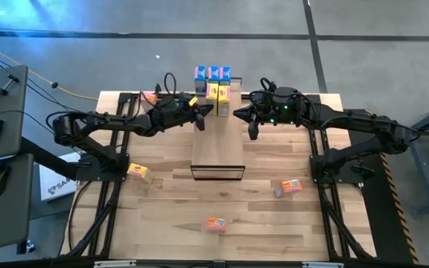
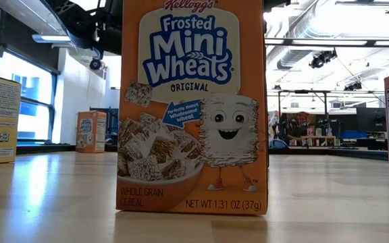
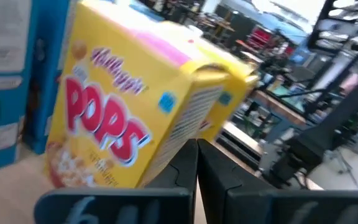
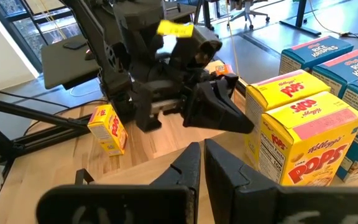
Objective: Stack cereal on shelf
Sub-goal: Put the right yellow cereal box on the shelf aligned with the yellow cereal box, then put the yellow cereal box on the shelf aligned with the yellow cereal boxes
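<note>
Light slatted desk (image 1: 170, 216) carries scattered cereal boxes (image 1: 215, 223); both grippers' jaws clenched, seemingly empty; workshop room behind.

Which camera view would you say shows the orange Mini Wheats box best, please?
The low view: the Mini Wheats box stands upright right in front of that camera, its front readable. The high view shows it only as a tiny box near the table's front edge. Neither wrist view shows it.

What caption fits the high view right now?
Both shut pincers, left and right, hover near stacked cereal boxes on the shelf.
</note>
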